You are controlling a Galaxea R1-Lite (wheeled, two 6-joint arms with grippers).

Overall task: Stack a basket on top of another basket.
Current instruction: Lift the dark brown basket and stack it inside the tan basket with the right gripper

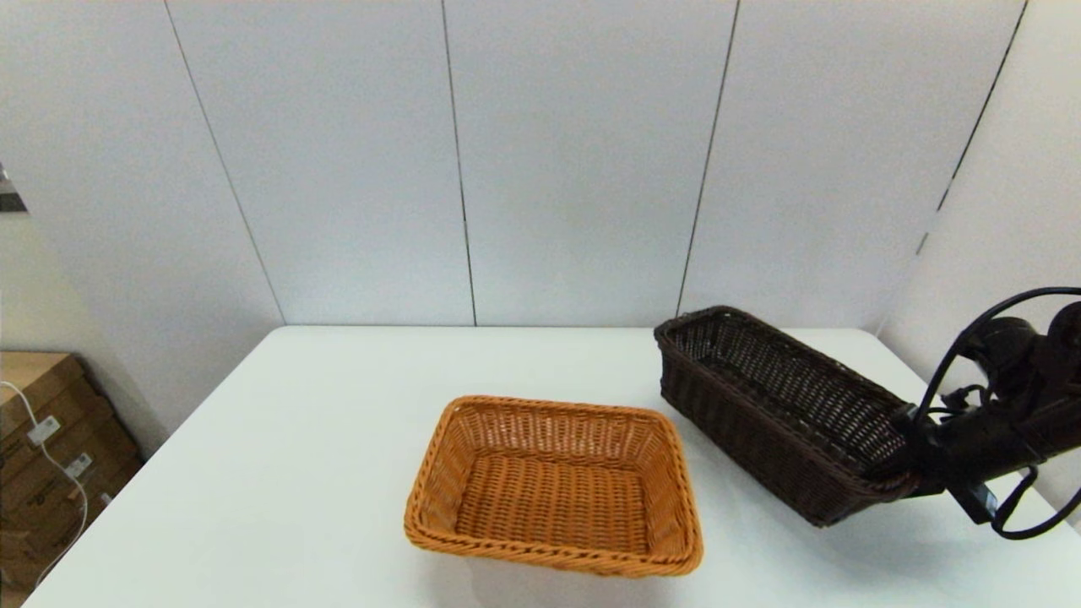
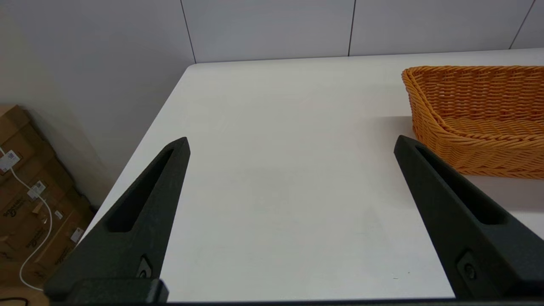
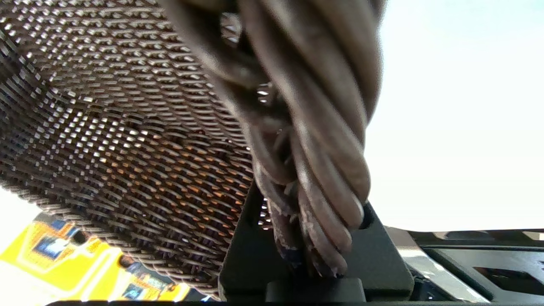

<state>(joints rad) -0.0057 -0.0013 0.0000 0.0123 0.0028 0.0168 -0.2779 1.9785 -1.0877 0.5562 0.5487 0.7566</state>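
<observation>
**A:** Where does the dark brown basket [image 1: 781, 405] sit?

**B:** At about 3 o'clock from the orange basket [image 1: 553, 485], toward the right side of the white tabletop [image 1: 321, 439]. It is tilted: the end nearest the robot is raised off the tabletop, while the far end, out toward 12 o'clock, looks low at the surface. There is a clear gap between the two baskets.

**A:** What holds it up?

**B:** The right claw [image 1: 908, 473]. It comes in from 4 o'clock and is clamped on the braided rim of the near short end. In the right wrist view the thick braid [image 3: 314, 140] runs down between the black fingers [image 3: 242, 250], with the open-weave wall filling the space beside it.

**A:** And the orange one?

**B:** Flat on the tabletop, near the front edge at roughly 6 o'clock, upright, with nothing in it.

**A:** The left arm?

**B:** Out of the head view. Its own camera shows the left claw [image 2: 291, 146] above the tabletop with its fingers spread wide and nothing between them; the orange basket lies off to one side of it, apart from the fingers. Cardboard boxes [image 1: 51, 456] stand on the floor beyond the tabletop's left edge, at 9 o'clock.
</observation>
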